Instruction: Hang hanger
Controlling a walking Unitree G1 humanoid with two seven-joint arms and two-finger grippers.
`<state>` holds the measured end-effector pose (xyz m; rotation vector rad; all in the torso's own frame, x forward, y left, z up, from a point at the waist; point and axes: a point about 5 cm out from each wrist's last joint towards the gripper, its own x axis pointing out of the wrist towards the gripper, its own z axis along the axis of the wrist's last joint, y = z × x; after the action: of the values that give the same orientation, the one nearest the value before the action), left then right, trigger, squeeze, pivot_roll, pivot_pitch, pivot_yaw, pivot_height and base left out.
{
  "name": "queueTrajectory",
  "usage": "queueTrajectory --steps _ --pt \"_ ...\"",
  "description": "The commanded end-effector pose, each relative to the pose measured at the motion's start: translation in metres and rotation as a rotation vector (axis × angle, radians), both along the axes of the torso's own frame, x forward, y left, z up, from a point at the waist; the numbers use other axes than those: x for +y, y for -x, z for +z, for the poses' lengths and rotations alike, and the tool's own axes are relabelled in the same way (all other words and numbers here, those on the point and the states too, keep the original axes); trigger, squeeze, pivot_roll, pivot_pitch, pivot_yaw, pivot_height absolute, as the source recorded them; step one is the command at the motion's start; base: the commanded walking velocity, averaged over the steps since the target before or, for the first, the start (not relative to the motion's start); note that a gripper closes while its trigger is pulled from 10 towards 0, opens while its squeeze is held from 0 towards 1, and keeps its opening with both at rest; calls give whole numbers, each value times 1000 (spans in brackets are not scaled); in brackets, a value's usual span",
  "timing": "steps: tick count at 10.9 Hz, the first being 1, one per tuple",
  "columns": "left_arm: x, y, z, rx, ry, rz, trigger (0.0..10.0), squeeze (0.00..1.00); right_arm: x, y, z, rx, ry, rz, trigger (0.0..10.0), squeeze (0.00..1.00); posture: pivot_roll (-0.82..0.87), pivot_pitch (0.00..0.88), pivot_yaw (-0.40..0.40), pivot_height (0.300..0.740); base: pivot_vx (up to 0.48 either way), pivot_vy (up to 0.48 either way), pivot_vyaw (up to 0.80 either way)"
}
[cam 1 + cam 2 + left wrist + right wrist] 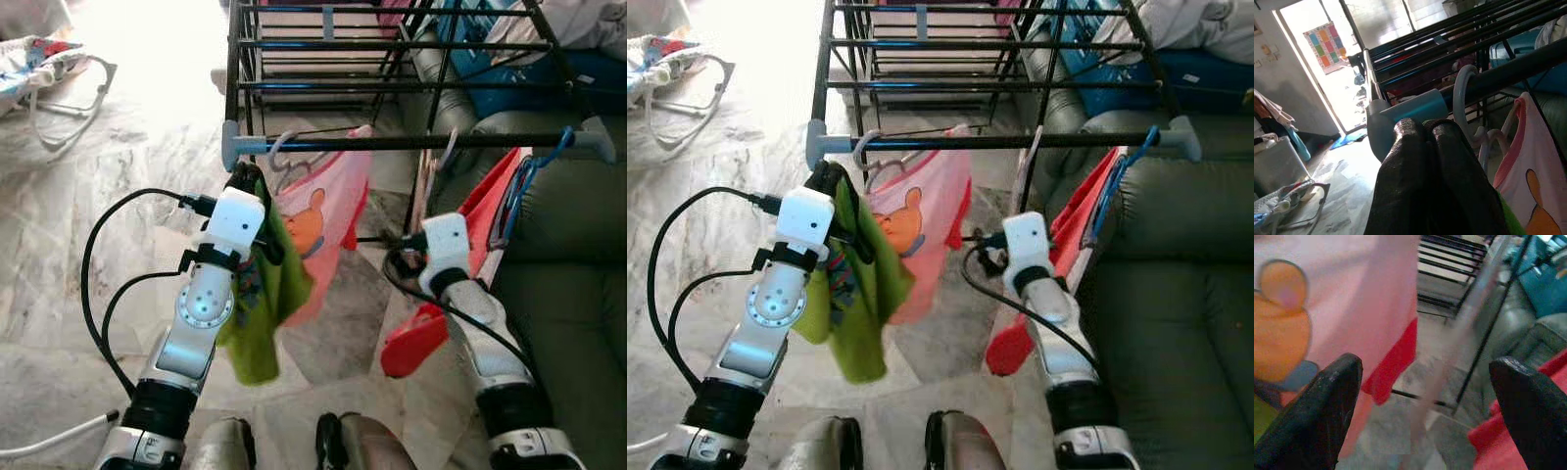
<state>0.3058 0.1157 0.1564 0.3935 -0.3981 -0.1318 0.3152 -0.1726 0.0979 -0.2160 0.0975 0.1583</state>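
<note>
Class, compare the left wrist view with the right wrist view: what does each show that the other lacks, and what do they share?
Left wrist view alone: the left tool, fingers pressed together, just below the grey end cap of the rack's front bar, a pale hanger hook over that bar, and a bright doorway.

Right wrist view alone: the right tool, fingers wide apart, and a red garment.

Both: the pink bear-print garment and the drying rack.
</note>
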Motion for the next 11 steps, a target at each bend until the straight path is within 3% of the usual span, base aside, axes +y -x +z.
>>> queueTrajectory --steps 1,2,4,5,8,10,11 --pt "-1 1 2 -13 8 -6 10000 0 -9 2 1 -2 13 -33 10000 333 -99 150 -34 740 0 0 0" --pt "-1 1 2 -10 8 -11 10000 0 -20 1 1 26 -16 -96 10000 333 -102 155 -36 740 0 0 0" --pt "-2 0 2 -8 6 -14 10000 0 -25 -4 5 34 -28 -87 10000 329 -100 158 -32 740 0 0 0" --pt "-2 0 1 -5 4 -17 10000 0 -39 -11 4 76 4 -93 10000 0 -100 158 -33 740 0 0 0" --pt "-3 0 0 3 4 -22 10000 0 -46 -19 2 153 21 49 10000 0 -100 158 -33 740 0 0 0" --pt "-4 0 0 8 1 -27 10000 0 -50 -30 4 238 87 149 0 0 -92 165 -30 740 0 0 0" --pt "-4 0 -1 17 0 -31 10000 0 -54 -36 12 244 118 174 0 0 -89 166 -30 740 0 0 0"
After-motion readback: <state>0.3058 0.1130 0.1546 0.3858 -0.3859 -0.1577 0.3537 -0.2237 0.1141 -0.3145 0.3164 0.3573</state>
